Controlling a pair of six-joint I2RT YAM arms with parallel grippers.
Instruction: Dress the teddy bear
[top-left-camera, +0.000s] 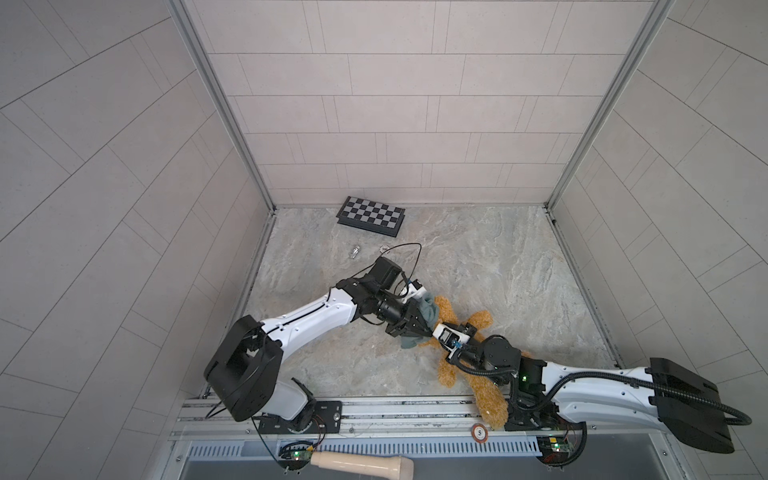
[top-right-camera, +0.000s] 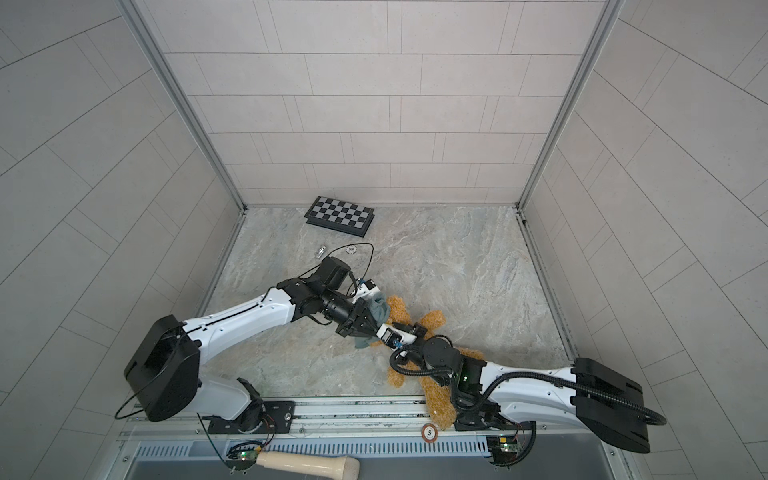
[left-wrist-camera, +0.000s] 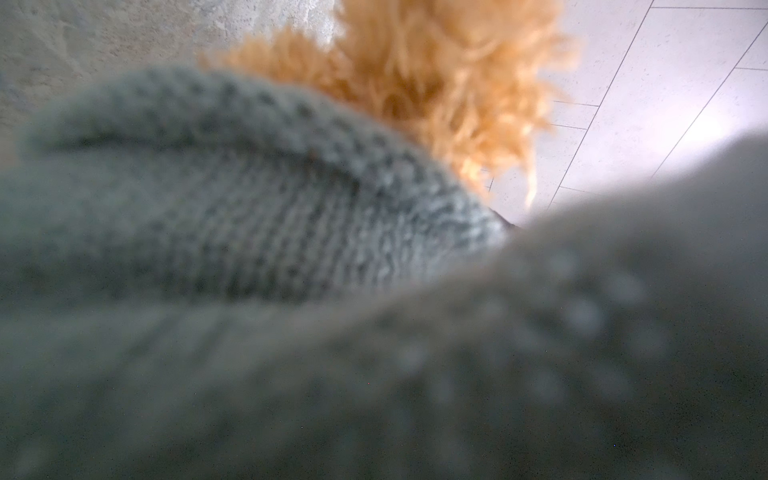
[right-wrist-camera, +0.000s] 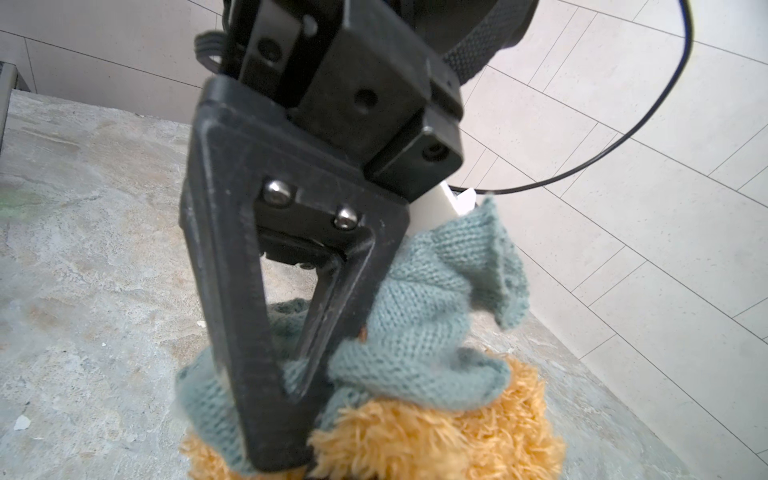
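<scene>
the left hand (right-wrist-camera: 278, 449) pinches the green-blue sweater (right-wrist-camera: 415, 332) on the teddy bear (right-wrist-camera: 415, 444). i cannot tell what the right hand (top-left-camera: 452, 332) does.

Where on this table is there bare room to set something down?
Free: the table right of the teddy bear, up to the right wall; also right of the chessboard. Crowded: centre front, around bear and knit garment.
</scene>
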